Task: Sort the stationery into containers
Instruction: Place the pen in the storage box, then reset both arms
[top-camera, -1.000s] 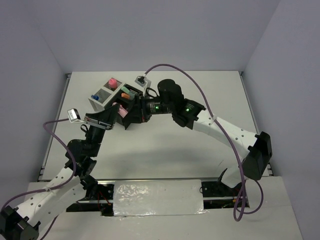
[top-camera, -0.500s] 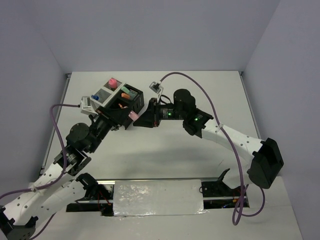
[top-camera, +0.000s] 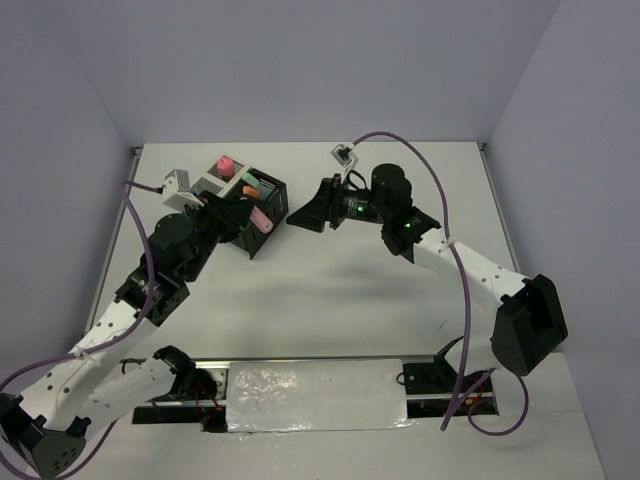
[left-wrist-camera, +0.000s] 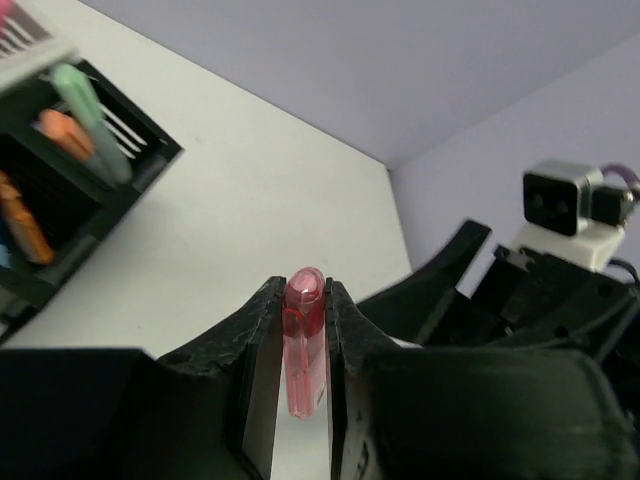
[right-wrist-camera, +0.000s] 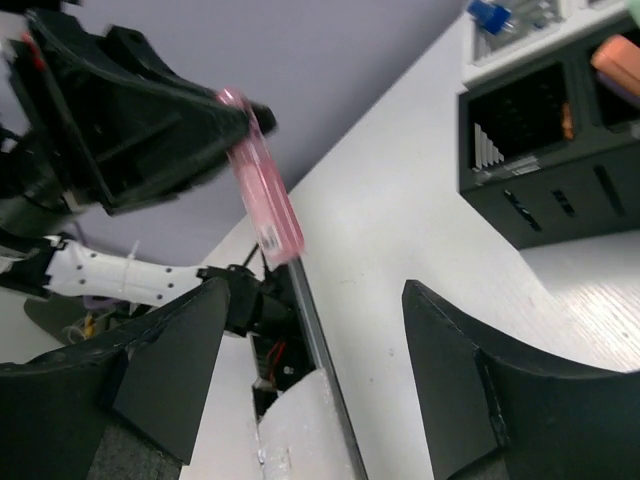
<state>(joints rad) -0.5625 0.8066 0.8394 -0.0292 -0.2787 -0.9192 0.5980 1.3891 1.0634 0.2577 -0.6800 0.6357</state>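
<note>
Top view: the left gripper (top-camera: 248, 214) reaches up to the cluster of bins at the far left of the table (top-camera: 380, 290) and is clamped on a pink marker (top-camera: 262, 222). The marker shows at the near corner of the black bin (top-camera: 272, 195). From here I can't tell whether it is over the bin or just in front of it. A pink-capped bottle (top-camera: 226, 161) stands in a white bin (top-camera: 215, 182) behind. The right gripper (top-camera: 300, 213) is just right of the bins, pointing at them, jaws spread, holding nothing.

Left wrist view: the left gripper (left-wrist-camera: 305, 296) has its fingers (left-wrist-camera: 230, 350) pressed in on both sides of the pink marker (left-wrist-camera: 305, 345). The marker's rounded end pokes just past the tips, and the jaws are only as wide as the marker. The black bin (left-wrist-camera: 110, 195) is at upper left, apart from the marker, with a green marker (left-wrist-camera: 90, 120) and an orange marker (left-wrist-camera: 58, 133) leaning in it. The right arm's wrist camera (left-wrist-camera: 560, 200) is at right.

Right wrist view: the right gripper (right-wrist-camera: 315, 300) has its fingers (right-wrist-camera: 170, 380) wide apart, with nothing held between them. The left gripper (right-wrist-camera: 140, 120) is at upper left, with the pink marker (right-wrist-camera: 262, 210) sticking out of it, tilted, in the air. The black bin (right-wrist-camera: 540, 160) is at right, well clear of the marker in this view. A blue-capped pen (right-wrist-camera: 490, 15) sits in the white bin (right-wrist-camera: 540, 30) behind it.
</note>
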